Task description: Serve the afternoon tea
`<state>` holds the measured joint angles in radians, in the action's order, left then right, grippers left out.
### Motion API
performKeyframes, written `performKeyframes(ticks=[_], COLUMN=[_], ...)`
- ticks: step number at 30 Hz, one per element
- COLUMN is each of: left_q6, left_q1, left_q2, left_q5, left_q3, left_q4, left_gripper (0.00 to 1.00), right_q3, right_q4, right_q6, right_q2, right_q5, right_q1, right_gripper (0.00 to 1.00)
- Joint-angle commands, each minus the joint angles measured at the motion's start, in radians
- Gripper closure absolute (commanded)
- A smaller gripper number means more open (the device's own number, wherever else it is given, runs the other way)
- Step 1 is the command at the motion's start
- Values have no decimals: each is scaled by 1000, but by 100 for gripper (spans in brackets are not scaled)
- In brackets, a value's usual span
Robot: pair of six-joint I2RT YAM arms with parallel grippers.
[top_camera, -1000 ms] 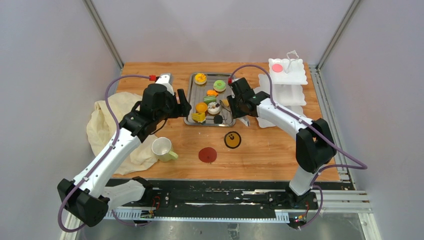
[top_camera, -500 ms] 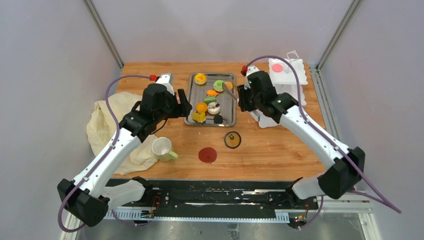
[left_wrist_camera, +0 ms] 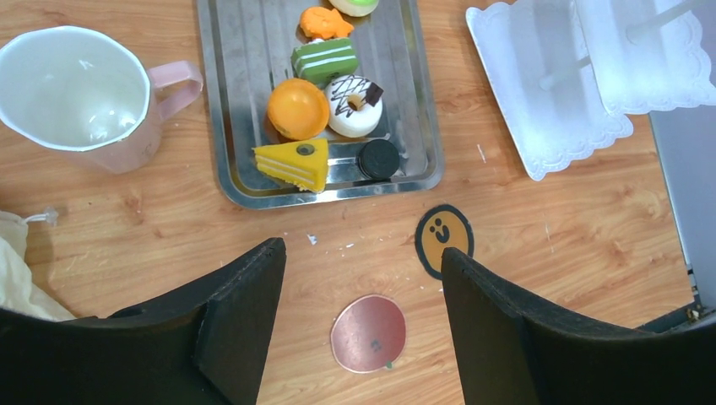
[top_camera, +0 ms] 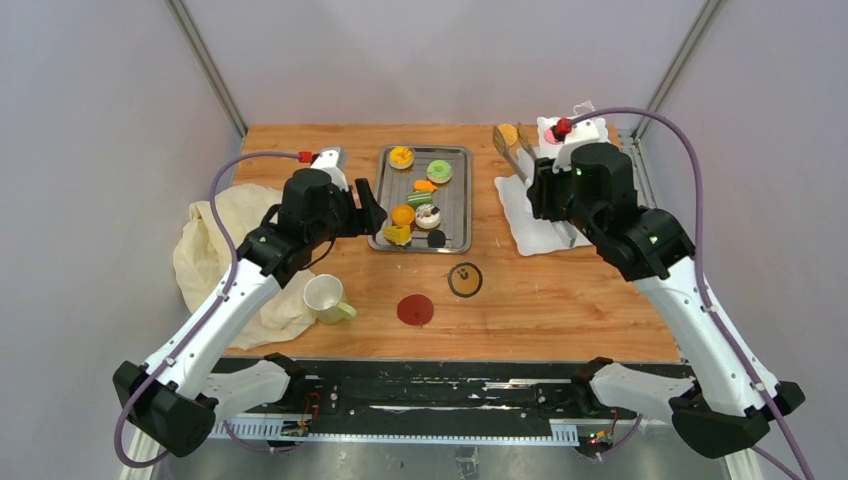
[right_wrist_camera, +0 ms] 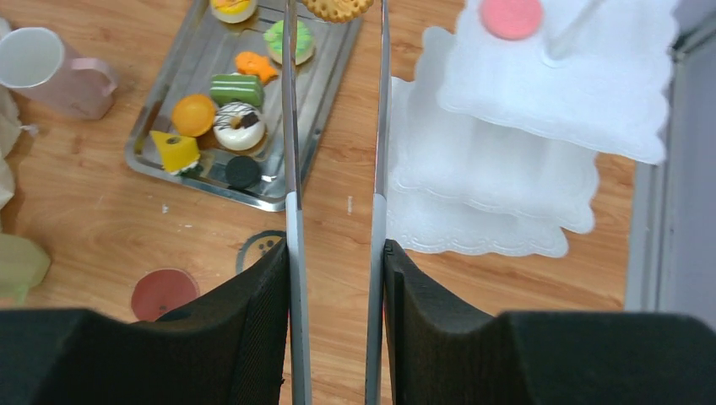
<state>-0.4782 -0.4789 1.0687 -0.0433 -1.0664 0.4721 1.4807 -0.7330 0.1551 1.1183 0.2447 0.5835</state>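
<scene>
From above, most pastries (top_camera: 403, 214) wait in the tray (top_camera: 456, 205); left wrist: left end effector (left_wrist_camera: 363, 253) open, empty; right wrist: right end effector (right_wrist_camera: 336, 253) pinches tongs (right_wrist_camera: 291, 126) holding an orange tart (right_wrist_camera: 339, 7) by the stand (right_wrist_camera: 498, 169), where one pink disc (right_wrist_camera: 511, 15) sits.

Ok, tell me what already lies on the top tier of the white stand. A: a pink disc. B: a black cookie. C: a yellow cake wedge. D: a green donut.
A: in the right wrist view a pink disc lies on the top tier of the white stand, while the green donut, yellow cake wedge and black cookie sit in the steel tray.
</scene>
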Motion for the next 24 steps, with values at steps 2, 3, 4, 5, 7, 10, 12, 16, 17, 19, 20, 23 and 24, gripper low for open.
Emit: performKeyframes(ticks=[2, 3, 4, 5, 7, 10, 12, 16, 17, 19, 20, 23, 24], left_q6=[-8, -6, -6, -7, -8, -10, -11, -13, -13, -13, -13, -14, -15], left_q1=[10, 10, 9, 9, 10, 10, 9, 10, 10, 9, 9, 10, 10], left_q2=[-29, -30, -31, -32, -31, -26, -23, -18, -18, -16, -17, -16, -16], left_q5=[21, 21, 21, 20, 21, 24, 27, 31, 32, 32, 32, 33, 33], left_q3=[7, 6, 6, 7, 8, 9, 10, 11, 11, 14, 15, 18, 19], left_q4=[-31, -30, -29, -29, -29, -32, -34, -41, -41, -41, -41, -40, -42], left_gripper=[28, 28, 28, 28, 28, 28, 28, 28, 28, 28, 28, 28, 28], right_q3=[8, 6, 4, 5, 4, 8, 5, -11, -14, -25, -31, -50, -55], right_q4=[-90, -93, -99, -103, -107, -116, -120, -124, -125, -128, -126, -115, -112], right_q6=[-27, -28, -28, -29, -32, -38, -40, -44, -43, -43, -42, -38, -38], right_q2=[-46, -55, -62, -68, -78, -84, -85, -85, -85, -85, -84, -82, -81], right_q5=[81, 76, 74, 71, 69, 64, 58, 51, 51, 48, 46, 44, 43], right_q1=[-80, -96, -110, -124, -146, -174, -189, -211, -215, -224, -229, -241, -244], right_gripper=[85, 85, 85, 85, 85, 85, 85, 84, 83, 81, 80, 79, 78])
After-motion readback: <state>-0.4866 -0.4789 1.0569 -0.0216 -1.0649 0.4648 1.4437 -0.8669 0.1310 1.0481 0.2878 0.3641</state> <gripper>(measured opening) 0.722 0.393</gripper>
